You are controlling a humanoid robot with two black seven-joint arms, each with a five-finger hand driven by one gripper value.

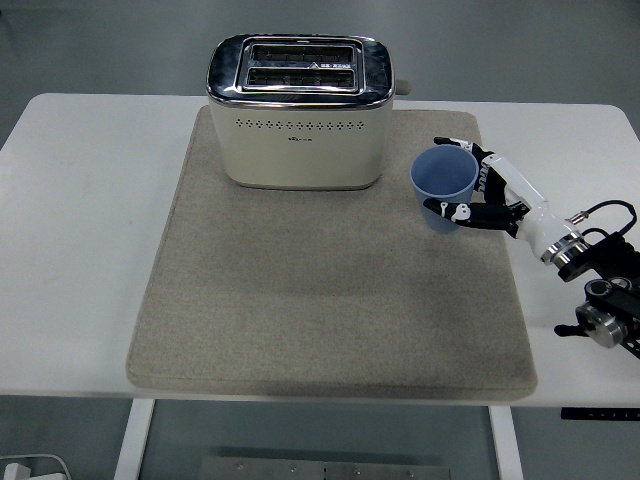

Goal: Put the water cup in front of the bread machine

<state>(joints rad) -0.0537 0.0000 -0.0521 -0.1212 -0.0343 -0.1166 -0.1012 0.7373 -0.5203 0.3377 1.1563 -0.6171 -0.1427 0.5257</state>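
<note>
A light blue water cup is upright at the right side of the grey mat, held by my right hand, whose fingers wrap around its right side. It appears slightly raised off the mat, just right of the toaster. The cream and chrome bread machine stands at the back of the mat, its two slots facing up. The left arm is out of view.
The white table extends beyond the mat on both sides. The mat's broad area in front of the toaster is bare. My right forearm with its cable lies over the table's right edge.
</note>
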